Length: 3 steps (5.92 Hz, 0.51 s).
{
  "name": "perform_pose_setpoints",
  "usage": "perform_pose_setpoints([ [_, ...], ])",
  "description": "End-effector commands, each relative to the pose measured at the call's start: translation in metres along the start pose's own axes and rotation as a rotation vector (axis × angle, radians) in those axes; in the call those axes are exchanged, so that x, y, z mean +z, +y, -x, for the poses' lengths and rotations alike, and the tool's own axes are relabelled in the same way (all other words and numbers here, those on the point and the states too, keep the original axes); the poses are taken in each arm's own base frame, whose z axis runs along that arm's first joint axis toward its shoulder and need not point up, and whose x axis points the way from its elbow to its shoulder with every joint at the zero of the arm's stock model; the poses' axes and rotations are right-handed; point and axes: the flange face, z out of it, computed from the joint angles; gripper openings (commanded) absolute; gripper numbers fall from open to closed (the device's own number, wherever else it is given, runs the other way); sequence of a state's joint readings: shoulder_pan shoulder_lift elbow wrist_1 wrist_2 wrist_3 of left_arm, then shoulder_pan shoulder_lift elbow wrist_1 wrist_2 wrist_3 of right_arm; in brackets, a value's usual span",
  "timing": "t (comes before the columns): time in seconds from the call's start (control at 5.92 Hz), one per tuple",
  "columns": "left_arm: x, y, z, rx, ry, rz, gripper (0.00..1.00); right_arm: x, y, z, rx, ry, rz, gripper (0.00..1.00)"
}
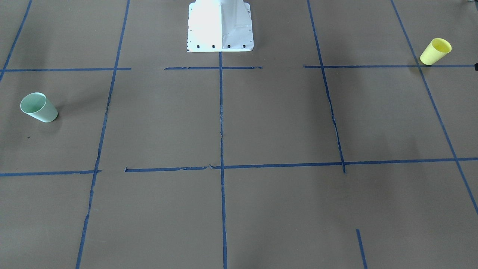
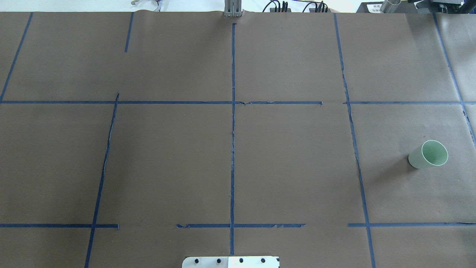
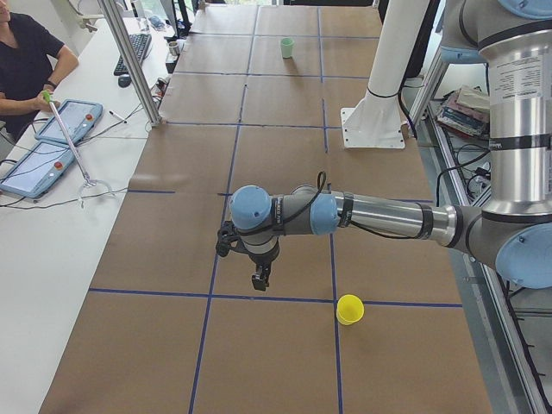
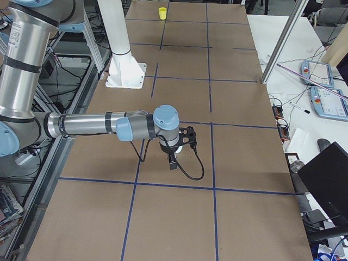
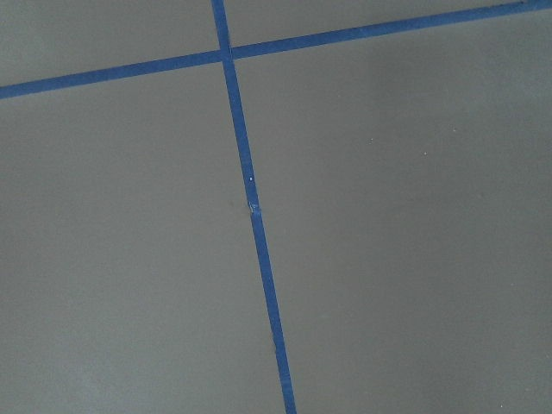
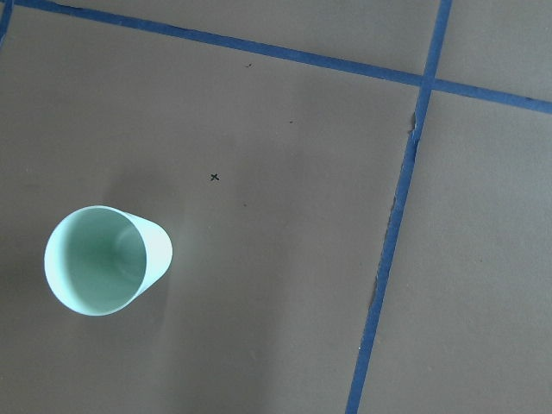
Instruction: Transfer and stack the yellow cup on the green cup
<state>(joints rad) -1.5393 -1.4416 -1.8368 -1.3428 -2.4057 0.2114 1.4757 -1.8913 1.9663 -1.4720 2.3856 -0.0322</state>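
Note:
The yellow cup (image 1: 435, 51) stands upright at the table's end on my left side; it also shows in the exterior left view (image 3: 349, 309). The green cup (image 1: 39, 107) stands upright at the opposite end and shows in the overhead view (image 2: 428, 154) and, from above, in the right wrist view (image 6: 103, 259). My left gripper (image 3: 259, 276) hangs above the table, apart from the yellow cup. My right gripper (image 4: 172, 160) hangs above the table over the green cup's area. Both show only in side views, so I cannot tell whether they are open or shut.
The white robot base (image 1: 220, 26) stands at the table's near middle edge. Blue tape lines (image 2: 233, 149) grid the brown table cover. A metal post (image 3: 129, 60) and an operator (image 3: 21, 65) with tablets are beside the table.

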Motion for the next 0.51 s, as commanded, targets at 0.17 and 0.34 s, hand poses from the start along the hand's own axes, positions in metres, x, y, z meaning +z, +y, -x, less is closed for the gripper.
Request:
perform_pose_setpoints([
  [0.17,0.0013,0.0081,0.0009,0.021,-0.009,-0.009,1.00,-0.0005,0.0003,0.0004,0.002,0.002,-0.003,1.00],
  [0.34,0.0015,0.0084,0.0012,0.013,-0.010,-0.006,1.00,-0.0004,0.0022,-0.0007,-0.014,0.013,-0.009,1.00],
])
